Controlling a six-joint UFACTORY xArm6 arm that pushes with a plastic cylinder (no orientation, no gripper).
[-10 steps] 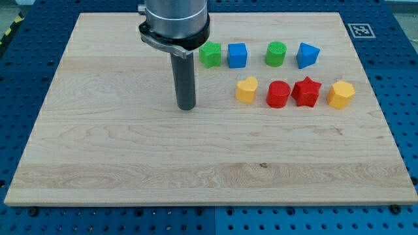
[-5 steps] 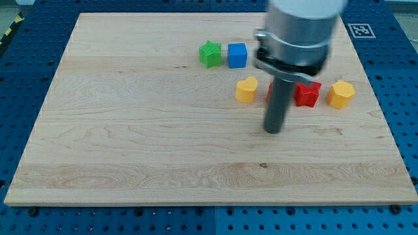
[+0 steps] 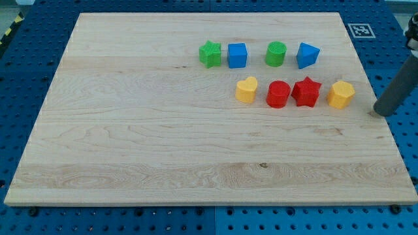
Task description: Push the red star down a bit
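Camera view: my tip (image 3: 385, 112) clear of blocks

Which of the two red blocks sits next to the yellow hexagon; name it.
The red star. It lies just left of the yellow hexagon, while the red cylinder lies beyond the star, further left. My tip is right of the hexagon.

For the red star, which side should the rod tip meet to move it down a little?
Meet the red star on its upper edge, coming from the view's top. The red cylinder touches its left and the yellow block sits near its right. My tip is now at the board's right edge.
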